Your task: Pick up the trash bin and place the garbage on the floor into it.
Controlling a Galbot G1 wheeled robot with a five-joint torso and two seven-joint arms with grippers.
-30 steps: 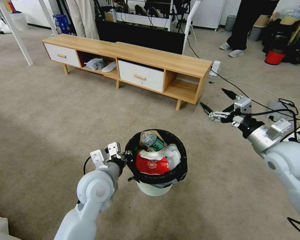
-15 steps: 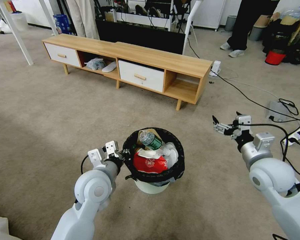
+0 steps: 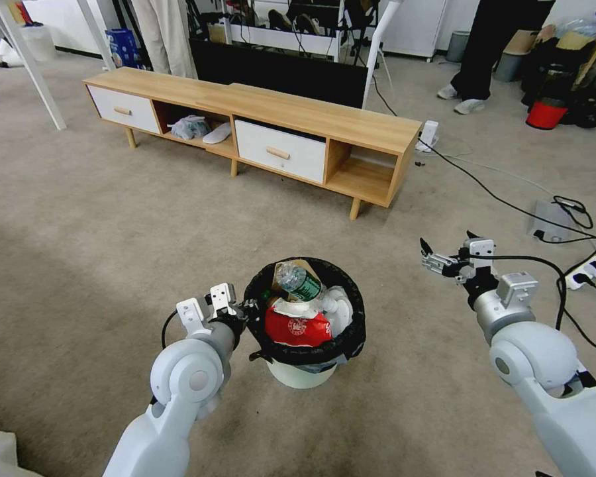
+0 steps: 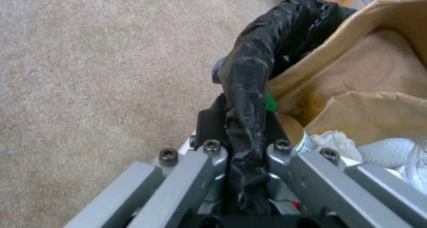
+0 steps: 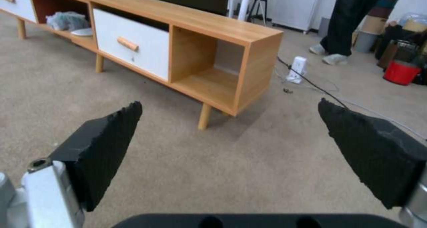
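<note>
The trash bin point(image 3: 303, 375) is white with a black bag over its rim point(image 4: 249, 71), and it stands on the carpet in front of me. It holds the garbage: a green-labelled bottle point(image 3: 300, 281), a red wrapper point(image 3: 297, 327), white tissue point(image 3: 341, 306) and a brown paper bag point(image 4: 378, 74). My left gripper point(image 3: 248, 309) point(image 4: 245, 121) is shut on the bin's near-left rim, pinching the bag edge. Whether the bin rests on the carpet or hangs just above it, I cannot tell. To the bin's right, my right gripper point(image 3: 448, 242) point(image 5: 229, 106) hangs open above the carpet with nothing in it.
A long low wooden cabinet point(image 3: 258, 112) with white drawers stands across the carpet ahead. Cables and power strips point(image 3: 556, 222) lie on the floor at the right. A red bucket point(image 3: 545, 114) and a person's legs are at the back right; a white table leg point(image 3: 33, 73) is at the back left.
My right arm has drawn back from near the cabinet's right end toward me, gripper still open. The left gripper keeps its hold and the bin has barely shifted.
</note>
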